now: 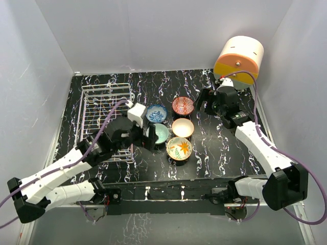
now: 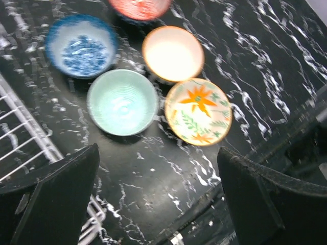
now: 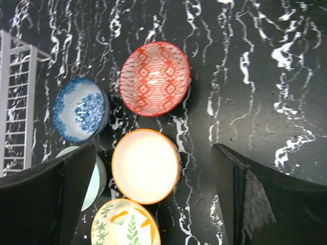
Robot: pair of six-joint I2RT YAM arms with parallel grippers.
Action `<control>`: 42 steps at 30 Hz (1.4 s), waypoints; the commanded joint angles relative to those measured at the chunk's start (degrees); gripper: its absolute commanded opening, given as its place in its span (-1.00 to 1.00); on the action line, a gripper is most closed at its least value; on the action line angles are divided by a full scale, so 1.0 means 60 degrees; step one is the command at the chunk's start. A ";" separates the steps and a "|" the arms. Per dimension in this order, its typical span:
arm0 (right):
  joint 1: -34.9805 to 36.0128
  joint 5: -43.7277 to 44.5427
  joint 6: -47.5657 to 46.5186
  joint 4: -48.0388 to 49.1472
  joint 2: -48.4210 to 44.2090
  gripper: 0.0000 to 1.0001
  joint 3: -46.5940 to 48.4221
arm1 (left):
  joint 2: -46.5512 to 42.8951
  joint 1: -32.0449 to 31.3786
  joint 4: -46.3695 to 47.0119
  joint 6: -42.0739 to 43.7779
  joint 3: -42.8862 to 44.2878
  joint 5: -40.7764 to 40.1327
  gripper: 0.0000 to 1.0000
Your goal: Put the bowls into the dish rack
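1. While both arms hang over it, a black marbled table carries everything; the dish rack, a white wire basket, is the landmark here, and no bowl shows inside it.
2. Well to the right of the rack and farther back stands a round orange-and-cream drawer unit.
3. At the rack's near right corner hovers the left gripper, its jaws spread wide and holding nothing.
4. Farther right of the rack, past all the bowls, hangs the right gripper, also spread wide and holding nothing.
5. Five small bowls sit upright on the table in a tight cluster just right of the rack.
   - Closest to the rack are the blue-patterned bowl and, nearer the arms, the mint-green bowl.
   - One step farther from the rack are the red-patterned bowl, the cream bowl and, nearest the arms, the yellow leaf bowl.
6. Handling, as a judgement: these look like glazed ceramic, so stiff, slick, breakable and fairly weighty for their size.
7. The rim is probably the best hold, with one finger inside and one outside. The side of the mint-green bowl facing the rack looks freest, since its neighbours crowd the other sides.
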 commanded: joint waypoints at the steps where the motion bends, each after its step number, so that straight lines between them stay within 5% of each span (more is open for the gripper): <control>1: -0.0580 0.0084 -0.0268 0.0556 -0.0247 0.97 -0.0109 | 0.0006 -0.1774 0.0599 0.0192 -0.0220 -0.1146 0.94; 9: -0.1283 -0.0372 -0.0179 0.0655 0.0120 0.97 -0.0317 | 0.2104 -0.4399 0.1778 0.0951 0.0019 -0.2605 0.94; 23: -0.1733 -0.1113 0.0017 0.1130 0.0274 0.97 -0.0781 | 0.4330 -0.4457 0.4967 0.2503 -0.1031 -0.1734 0.72; 42: -0.2150 -0.1849 0.0153 0.1544 0.0481 0.97 -0.1141 | 0.6816 -0.4272 0.6028 0.3155 -0.0798 -0.1481 0.60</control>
